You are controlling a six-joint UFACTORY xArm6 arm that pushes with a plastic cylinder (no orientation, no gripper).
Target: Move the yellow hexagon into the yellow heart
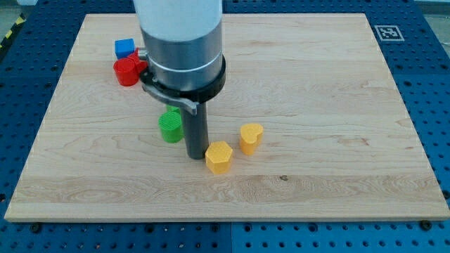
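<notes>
Yellow hexagon (219, 156) sits near the counter's (337, 183) middle, touching my tip (195, 156) on its left; the yellow heart (251, 138) is just beside it, up-right. No pincer exists on this rod.

We note a pale, matt wood-grain bench (337, 105); ribbed, plastic-looking yellow hexagon (219, 157) and yellow heart (251, 138); a smooth dark rod; a glossy white arm housing (179, 24).

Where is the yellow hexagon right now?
Just below the board's centre: the yellow hexagon sits right of my tip, with the yellow heart up-right.
</notes>
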